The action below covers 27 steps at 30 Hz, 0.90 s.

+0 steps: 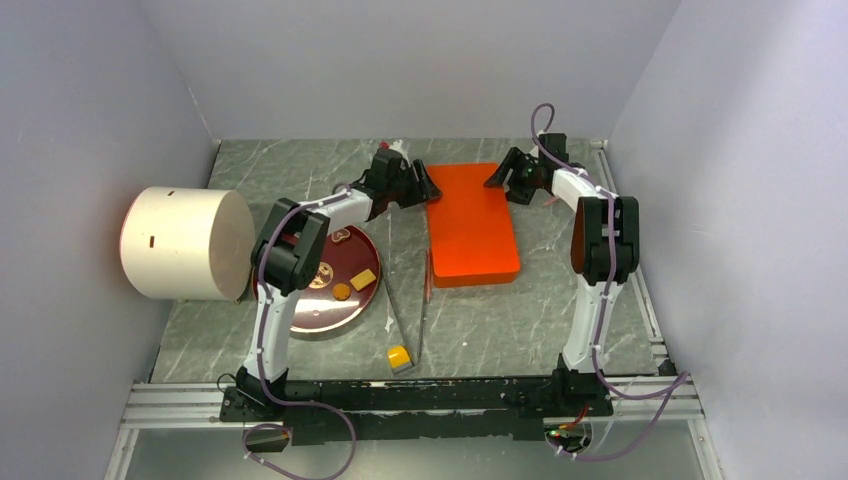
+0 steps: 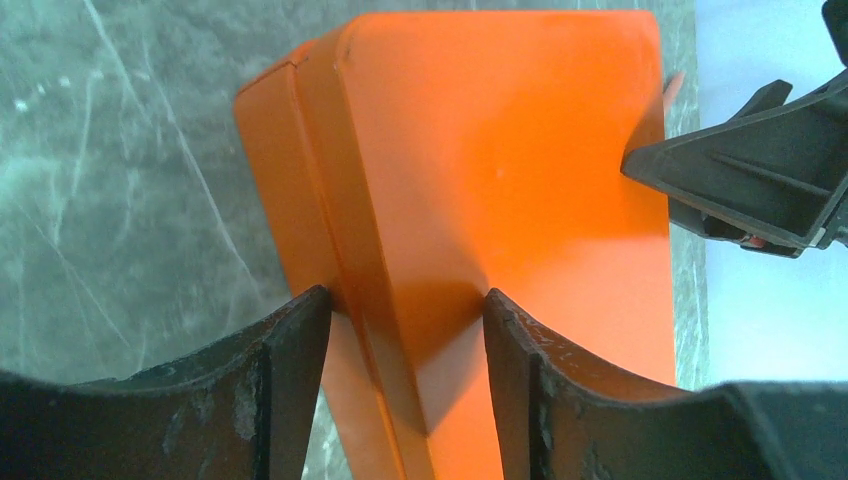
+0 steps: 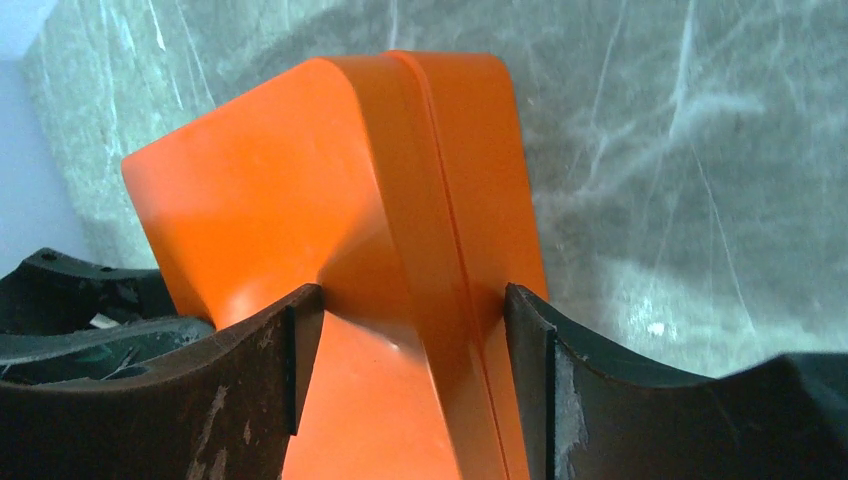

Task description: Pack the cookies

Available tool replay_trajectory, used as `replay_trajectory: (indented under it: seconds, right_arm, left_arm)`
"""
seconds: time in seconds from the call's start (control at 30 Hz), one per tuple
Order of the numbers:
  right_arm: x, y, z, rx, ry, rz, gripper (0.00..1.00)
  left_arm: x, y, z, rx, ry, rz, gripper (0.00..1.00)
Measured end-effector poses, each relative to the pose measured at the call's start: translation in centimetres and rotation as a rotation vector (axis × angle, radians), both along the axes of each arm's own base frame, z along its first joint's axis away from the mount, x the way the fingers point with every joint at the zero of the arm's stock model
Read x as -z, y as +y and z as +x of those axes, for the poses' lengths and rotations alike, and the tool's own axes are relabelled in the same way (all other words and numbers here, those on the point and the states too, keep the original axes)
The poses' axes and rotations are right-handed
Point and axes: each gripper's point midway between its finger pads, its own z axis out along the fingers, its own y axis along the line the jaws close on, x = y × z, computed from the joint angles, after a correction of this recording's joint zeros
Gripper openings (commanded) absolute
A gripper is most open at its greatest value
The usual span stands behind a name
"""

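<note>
Left gripper [image 1: 432, 190] and right gripper [image 1: 492, 180] are each clamping a far corner of the orange box [image 1: 472, 225]. Cookies [image 1: 342, 291] are lying on the red plate [image 1: 320, 330], left of it. Judging both sides should be raising together, level.

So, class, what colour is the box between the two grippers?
The box is plain bright orange, clearest in the left wrist view.

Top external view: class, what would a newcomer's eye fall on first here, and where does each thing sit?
The bright orange box lies at the table's middle-far part, with the left gripper and right gripper straddling its two far corners. A big white cylinder sits at the left, beside a dark red plate holding a few cookies.
</note>
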Motion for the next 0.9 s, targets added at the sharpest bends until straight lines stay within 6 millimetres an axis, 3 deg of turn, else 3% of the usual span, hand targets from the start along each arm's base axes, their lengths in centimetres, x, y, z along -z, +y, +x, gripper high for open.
replay_trajectory:
  seconds: [0.2,0.5,0.9]
  right_arm:
    - [0.2,0.2,2.0,-0.018,-0.017,0.040,0.65]
    - [0.2,0.5,2.7,-0.037,-0.025,0.054,0.67]
    - [-0.5,0.1,2.9,-0.004,-0.006,0.013,0.76]
  left_arm:
    - [0.1,0.0,2.0,0.001,-0.016,-0.011,0.62]
    - [0.2,0.5,2.6,0.008,-0.024,-0.019,0.68]
    - [0.0,3.2,3.9,0.010,-0.033,-0.020,0.74]
